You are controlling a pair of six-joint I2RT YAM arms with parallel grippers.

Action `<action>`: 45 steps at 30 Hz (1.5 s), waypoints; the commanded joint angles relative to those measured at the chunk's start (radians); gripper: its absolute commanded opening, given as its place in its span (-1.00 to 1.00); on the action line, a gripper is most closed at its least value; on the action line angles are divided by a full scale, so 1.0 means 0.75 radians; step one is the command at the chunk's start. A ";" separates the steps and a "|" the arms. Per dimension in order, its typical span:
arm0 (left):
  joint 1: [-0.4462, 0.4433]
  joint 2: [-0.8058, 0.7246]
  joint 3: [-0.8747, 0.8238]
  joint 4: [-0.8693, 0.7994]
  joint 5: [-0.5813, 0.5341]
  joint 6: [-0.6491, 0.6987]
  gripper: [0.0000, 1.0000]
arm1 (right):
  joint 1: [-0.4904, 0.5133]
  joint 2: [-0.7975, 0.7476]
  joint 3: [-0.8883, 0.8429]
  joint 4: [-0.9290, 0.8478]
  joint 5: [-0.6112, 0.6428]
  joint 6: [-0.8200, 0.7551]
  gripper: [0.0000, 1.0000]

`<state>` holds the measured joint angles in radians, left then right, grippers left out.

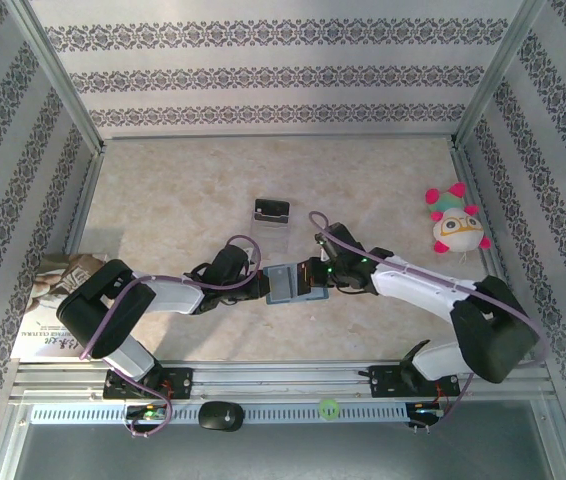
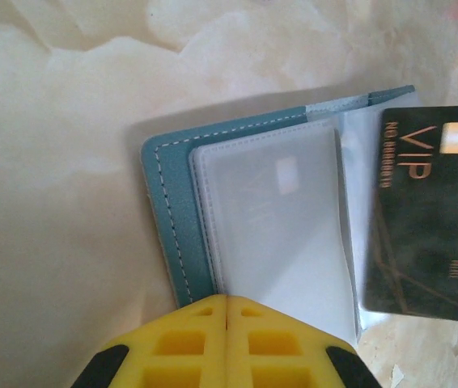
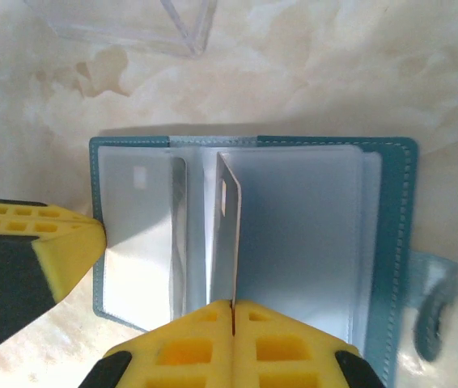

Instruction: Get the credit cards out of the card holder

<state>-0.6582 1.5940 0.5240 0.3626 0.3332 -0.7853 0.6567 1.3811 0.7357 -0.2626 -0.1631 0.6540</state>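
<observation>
**Black card pinched over the open holder**

The teal-blue, stitched, wallet-like card holder (image 1: 283, 284) is laid open on the marbled table (image 1: 163, 200) between the two arms, its spread running left to right. A black plastic VIP card (image 2: 427, 214) is clamped edge-on in the closed right gripper (image 3: 233, 319), above the holder's middle. The left gripper (image 2: 227, 327), pads together, is set at the holder's left edge. The card is judged best drawn upward, away from the holder. One holder and three cards are counted: one pinched, one pale card (image 3: 142, 218) sleeved on the left, one black card in the clear stand.

Two grippers (image 2: 226, 303) (image 3: 233, 307), one card holder (image 1: 285, 283), three cards (image 2: 427, 218) (image 3: 140, 234), one clear stand (image 1: 272, 211), one plush toy (image 1: 456, 225), one magazine (image 1: 48, 310).
</observation>
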 commanded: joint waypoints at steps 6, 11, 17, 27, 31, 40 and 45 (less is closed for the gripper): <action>0.036 -0.102 -0.001 -0.219 -0.028 0.063 -0.51 | -0.008 -0.069 0.193 -0.301 0.039 -0.276 -1.00; 0.055 -0.253 0.024 -0.291 -0.013 0.077 0.04 | -0.005 -0.040 0.372 -0.391 -0.008 -0.460 -1.00; 0.088 -0.459 0.031 -0.459 -0.045 0.126 0.88 | -0.013 0.121 0.688 -0.462 -0.042 -0.742 -1.00; 0.186 -0.730 -0.038 -0.642 -0.088 0.152 0.99 | -0.089 0.519 1.295 -0.639 -0.156 -1.246 -1.00; 0.234 -0.792 -0.066 -0.679 -0.091 0.156 0.99 | -0.100 0.681 1.563 -0.798 -0.189 -1.459 -1.00; 0.286 -0.774 -0.022 -0.730 -0.111 0.184 0.99 | -0.113 0.924 1.903 -1.002 -0.129 -1.788 -1.00; 0.319 -0.692 0.006 -0.714 -0.075 0.170 0.99 | -0.125 0.983 1.945 -1.003 -0.107 -1.884 -1.00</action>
<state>-0.4400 1.0504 0.4892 -0.1436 0.2653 -0.6724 0.5770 2.0914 2.1517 -0.9760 -0.2543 -0.6643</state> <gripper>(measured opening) 0.996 0.058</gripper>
